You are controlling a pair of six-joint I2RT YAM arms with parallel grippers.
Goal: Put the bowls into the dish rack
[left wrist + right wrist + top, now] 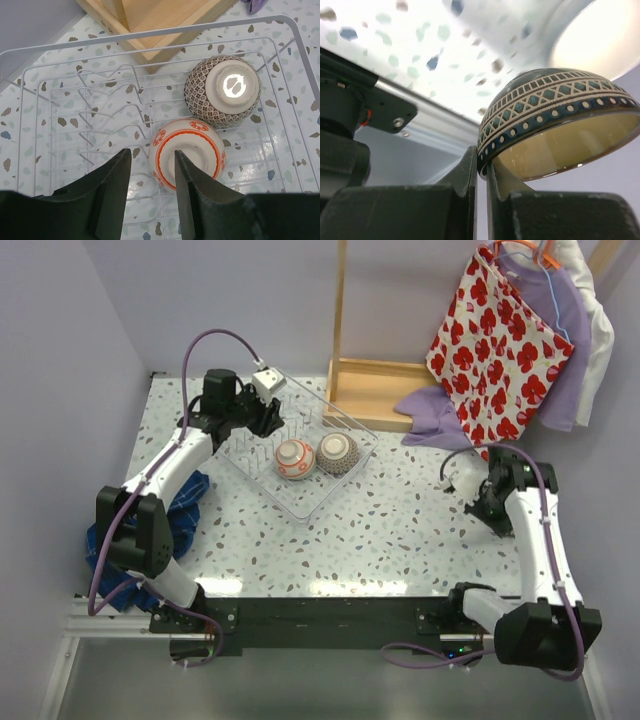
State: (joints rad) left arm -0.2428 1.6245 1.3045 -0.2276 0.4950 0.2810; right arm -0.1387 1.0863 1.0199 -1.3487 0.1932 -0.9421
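1. Bowls are part-loaded. One bowl with a blue-and-cream lattice band is off the table in the right gripper. It hangs at the right side, well apart from the dish rack.
2. Step in hand, as judged: carrying this bowl across to the rack. The next move calls for the right arm to travel left, turn the bowl mouth-down and seat it on free prongs beside those already loaded.
3. The right pincer is closed tight on the bowl's rim, one finger inside the wall and one outside, with the bowl tilted. The right arm runs up from its base at the near right edge, with the wrist turned inward.
4. The dish rack sits cornerwise at mid-table. It holds two upturned bowls just beside each other, a red-patterned bowl and a brown net-patterned bowl. The rest of its prongs are free.
5. The left gripper hovers over the rack's left part with its jaws moderately apart and nothing held. The red-patterned bowl's foot shows just behind its right finger. The left arm reaches forward from the near left base, passing over a blue cloth. It should clear before the right arm arrives.
6. The wooden box lies beyond the rack and is not the target. A white round dish, likely another bowl, is visible beyond the held bowl.
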